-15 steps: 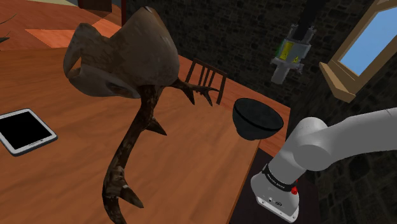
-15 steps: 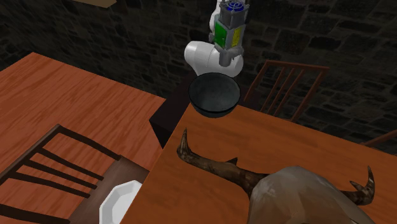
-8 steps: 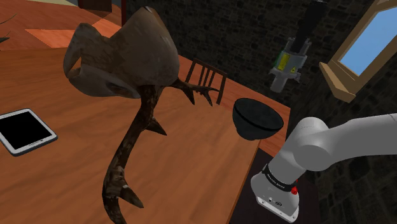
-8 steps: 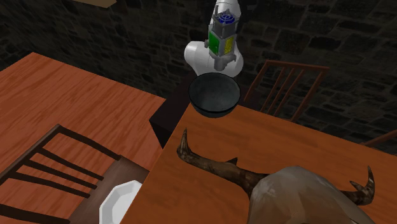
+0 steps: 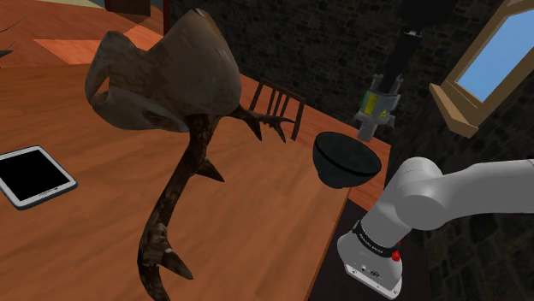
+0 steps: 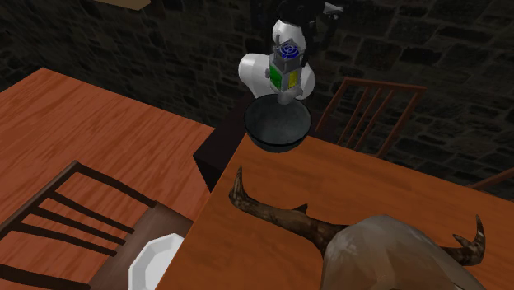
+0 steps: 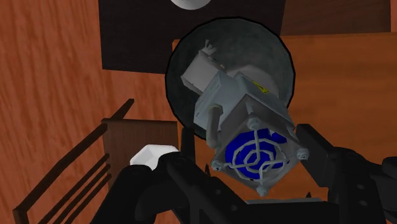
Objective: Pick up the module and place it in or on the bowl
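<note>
Over the bowl (image 5: pixel 347 162), the module (image 5: pixel 374 104) now hangs lower, closer.

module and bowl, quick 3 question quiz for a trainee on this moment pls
1. True or false: the module rests inside the bowl.
2. What lies flat on the table at the shoulder view's left? A) a tablet B) a mug C) a book
3. Fill in: the gripper is shut on the ____.
Key: 1 false, it hangs in the air above the bowl. 2 A. 3 module.
</note>
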Robot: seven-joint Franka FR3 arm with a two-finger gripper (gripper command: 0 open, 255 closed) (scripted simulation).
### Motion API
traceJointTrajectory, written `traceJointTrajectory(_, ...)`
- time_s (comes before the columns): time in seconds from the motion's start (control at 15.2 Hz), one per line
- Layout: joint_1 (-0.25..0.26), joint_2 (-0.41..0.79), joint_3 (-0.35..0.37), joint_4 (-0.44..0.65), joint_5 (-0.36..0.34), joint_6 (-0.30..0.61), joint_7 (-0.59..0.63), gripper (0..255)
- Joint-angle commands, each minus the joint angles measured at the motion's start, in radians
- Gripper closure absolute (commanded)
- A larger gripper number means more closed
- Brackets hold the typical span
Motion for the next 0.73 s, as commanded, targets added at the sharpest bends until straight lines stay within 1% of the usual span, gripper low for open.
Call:
traceJointTrajectory(0.0, 0.002, -0.017, 0.001, -0.04, 0.003, 0.023, 0.0, 255)
traceJointTrajectory(0.46, 0.012, -0.074, 0.007, -0.172, 0.013, 0.098, 0.0, 255)
traceJointTrajectory(0.66, 0.012, -0.074, 0.006, -0.172, 0.013, 0.099, 0.001, 255)
